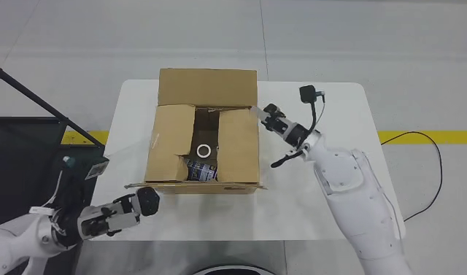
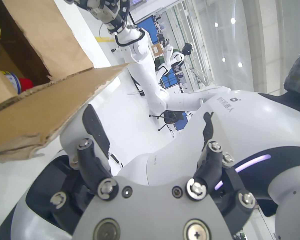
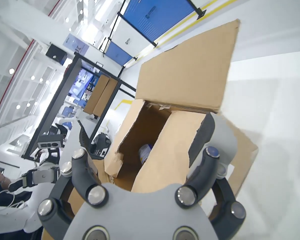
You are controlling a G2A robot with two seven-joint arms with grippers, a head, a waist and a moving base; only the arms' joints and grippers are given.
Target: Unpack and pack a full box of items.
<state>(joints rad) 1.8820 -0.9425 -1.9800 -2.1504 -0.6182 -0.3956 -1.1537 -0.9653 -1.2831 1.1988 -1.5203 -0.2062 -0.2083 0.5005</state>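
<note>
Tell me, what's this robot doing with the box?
A two-armed robot is working at a half-open brown cardboard box on a white table. Its right gripper, open, sits at the edge of a side flap; the left gripper, open and empty, is near a front corner. A round-topped can and a dark packet lie inside.

One cardboard box [image 1: 208, 133]. One white table [image 1: 135, 111]. Flaps on the box: four, namely far flap [image 1: 208, 85], left flap [image 1: 169, 144], right flap [image 1: 239, 145], near flap [image 1: 197, 187]. Items countable in the gap between the left and right flaps: two, one round white-topped can [image 1: 205, 149] and one dark printed packet [image 1: 201, 171]; the rest of the inside is hidden. Grippers: two, left gripper [image 1: 146, 201] and right gripper [image 1: 267, 117].
</note>
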